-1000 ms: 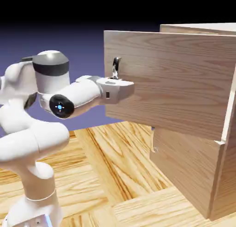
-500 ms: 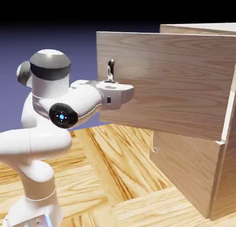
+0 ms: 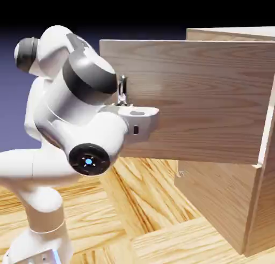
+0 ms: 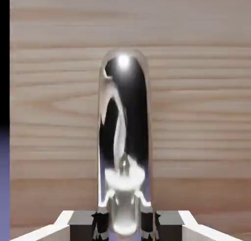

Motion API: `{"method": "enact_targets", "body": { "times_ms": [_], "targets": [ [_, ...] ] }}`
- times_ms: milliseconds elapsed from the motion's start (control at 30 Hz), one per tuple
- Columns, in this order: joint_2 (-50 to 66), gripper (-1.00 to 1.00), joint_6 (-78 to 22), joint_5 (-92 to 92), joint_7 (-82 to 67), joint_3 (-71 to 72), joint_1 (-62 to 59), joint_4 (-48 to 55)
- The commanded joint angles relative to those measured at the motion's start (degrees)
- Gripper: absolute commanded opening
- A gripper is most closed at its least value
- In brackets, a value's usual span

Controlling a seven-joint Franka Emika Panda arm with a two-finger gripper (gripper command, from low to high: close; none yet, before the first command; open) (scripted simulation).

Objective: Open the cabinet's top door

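The white arm [image 3: 70, 134] bends up from the left and reaches right. Its tool [image 3: 122, 101] is clenched on the handle [image 3: 123, 89], a shiny bar that stands up and down near the door's left edge. The top door [image 3: 204, 96] is swung wide out from the cabinet [image 3: 225, 198] on the right, above the tabletop [image 3: 134, 204]. The hinge looks to be at the right, so more pulling should go leftward.

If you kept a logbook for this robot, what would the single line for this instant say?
step: pulling top door open | fingers: shut on handle | door: swung well out from cabinet | lower panel: closed
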Motion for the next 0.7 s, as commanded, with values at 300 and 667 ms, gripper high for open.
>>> {"method": "enact_targets", "body": {
  "times_ms": [300, 667],
  "targets": [
    [20.77, -1.00, 1.36, -13.78, -7.05, 2.86, 1.19, 17.01],
    [43.42, -1.00, -0.34, -23.91, -5.27, 6.71, 4.50, 39.08]
  ]
}}
